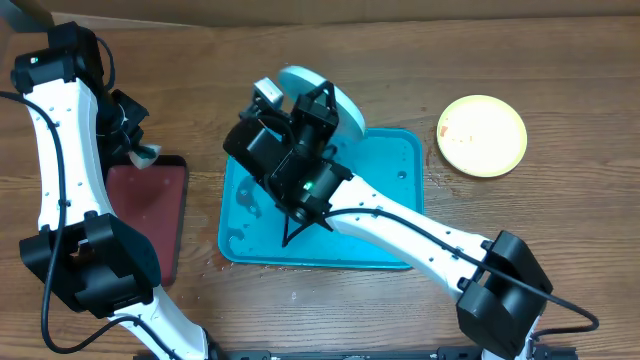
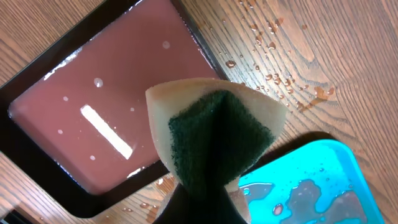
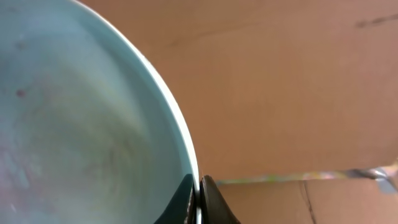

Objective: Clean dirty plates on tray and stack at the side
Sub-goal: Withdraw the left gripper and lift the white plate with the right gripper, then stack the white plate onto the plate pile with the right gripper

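Turquoise-blue at the middle of the wooden surface (image 1: 570, 60): the tray (image 1: 390, 215), wet with puddles and beads. Held tilted over its far edge, the pale mint plate (image 1: 345, 105), rim pinched by the right pincer (image 1: 318, 112). From the right wrist: clenched on that rim, fingertips (image 3: 180, 208) pressed to either side of it, with faint reddish marks across the plate's face. Lying flat on the surface, just to the right of the tray and apart from everything else, 1 yellow-green plate (image 1: 482, 135). At the left, a dark red black-rimmed tray (image 1: 150, 210), damp, near the turquoise one but not touching. Above its far end, the left pincer (image 1: 140, 150), clenched on a sponge (image 2: 217, 134): tan, with a dark green scouring face, folded between the fingers. Scattered on the wood between the 2 trays, water drops (image 2: 267, 43).
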